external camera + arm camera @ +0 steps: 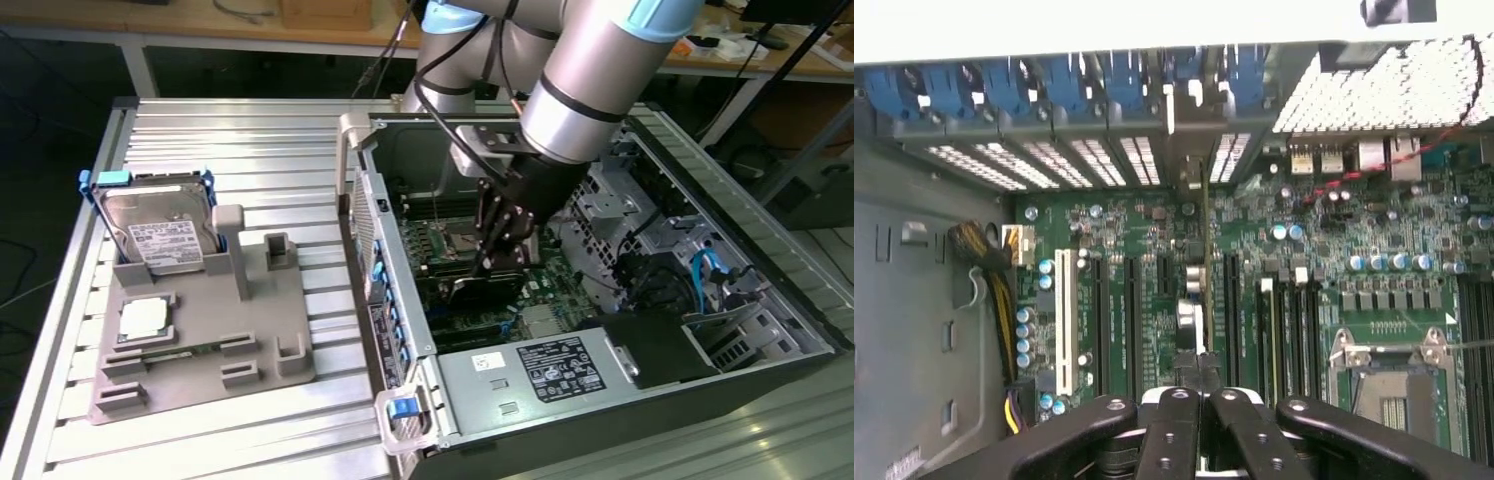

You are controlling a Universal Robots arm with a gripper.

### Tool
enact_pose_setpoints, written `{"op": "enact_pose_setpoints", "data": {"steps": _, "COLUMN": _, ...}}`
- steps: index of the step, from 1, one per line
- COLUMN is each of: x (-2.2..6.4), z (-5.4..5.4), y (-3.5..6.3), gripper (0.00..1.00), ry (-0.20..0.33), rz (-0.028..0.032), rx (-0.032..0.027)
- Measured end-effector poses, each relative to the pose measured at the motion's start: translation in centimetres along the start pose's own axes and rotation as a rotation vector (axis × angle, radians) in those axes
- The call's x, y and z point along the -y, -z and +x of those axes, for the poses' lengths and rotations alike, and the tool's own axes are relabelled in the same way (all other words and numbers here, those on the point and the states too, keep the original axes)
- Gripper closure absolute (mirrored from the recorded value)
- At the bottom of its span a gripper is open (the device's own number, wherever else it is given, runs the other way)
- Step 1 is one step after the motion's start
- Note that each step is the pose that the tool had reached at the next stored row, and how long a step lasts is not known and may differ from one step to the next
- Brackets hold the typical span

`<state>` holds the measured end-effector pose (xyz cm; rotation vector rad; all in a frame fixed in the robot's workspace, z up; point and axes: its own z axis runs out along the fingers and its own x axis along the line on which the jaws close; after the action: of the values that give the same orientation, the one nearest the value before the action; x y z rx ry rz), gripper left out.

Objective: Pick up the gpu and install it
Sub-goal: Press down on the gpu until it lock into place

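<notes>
Arm: UR arm [587,90] reaches in from the tabletop's far edge, forearm tilted steeply down, wrist inside the open PC case [400,330].
Gripper: gripper [483,268] low in the case, over the motherboard [1144,230], approx. mid-board.
Fingers: fingers [1176,425] pressed together, clamped on the gpu's upper edge.
gpu: gpu [474,290] held on edge, standing betw. the black expansion slots; one end points at the case wall w/ the blue clips [1054,85]. Seated in a slot or just above it: can't tell.
Tabletop: ribbed metal tabletop [267,140]; case lies on its side twd. the edge on the exterior view's right, grey fixture [200,350] twd. the opposite edge.
Room: wooden benches [214,25] beyond the far edge.
Case contents: motherboard w/ white slot [1064,320] and empty CPU socket [1389,380]; PSU w/ label [554,365] at the near end; blue cables [707,270].
Fixture contents: hard drive [160,235] w/ blue handles upright at the far end; small square chip [143,318] flat, just nearer.
</notes>
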<state>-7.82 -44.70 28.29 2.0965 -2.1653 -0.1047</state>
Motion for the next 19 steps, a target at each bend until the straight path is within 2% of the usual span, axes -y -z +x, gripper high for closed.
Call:
{"op": "enact_pose_setpoints", "data": {"steps": 7, "x": -2.21, "z": 0.1, "y": -0.43, "gripper": 0.89, "ry": -0.001, "rz": 0.0151, "rx": 0.0006}}
{"op": "enact_pose_setpoints", "data": {"steps": 10, "x": -2.74, "z": 0.1, "y": -0.58, "gripper": 0.89, "ry": -0.004, "rz": 0.0154, "rx": 0.0012}}
{"op": "enact_pose_setpoints", "data": {"steps": 15, "x": -2.85, "z": 0.1, "y": -0.77, "gripper": 0.89, "ry": -0.053, "rz": 0.0134, "rx": 0.0075}}
{"op": "enact_pose_setpoints", "data": {"steps": 17, "x": -3.11, "z": 0.1, "y": -0.82, "gripper": 0.89, "ry": -0.054, "rz": 0.0133, "rx": 0.0077}}
{"op": "enact_pose_setpoints", "data": {"steps": 19, "x": -3.19, "z": 0.1, "y": -0.84, "gripper": 0.89, "ry": -0.035, "rz": 0.0141, "rx": 0.0053}}
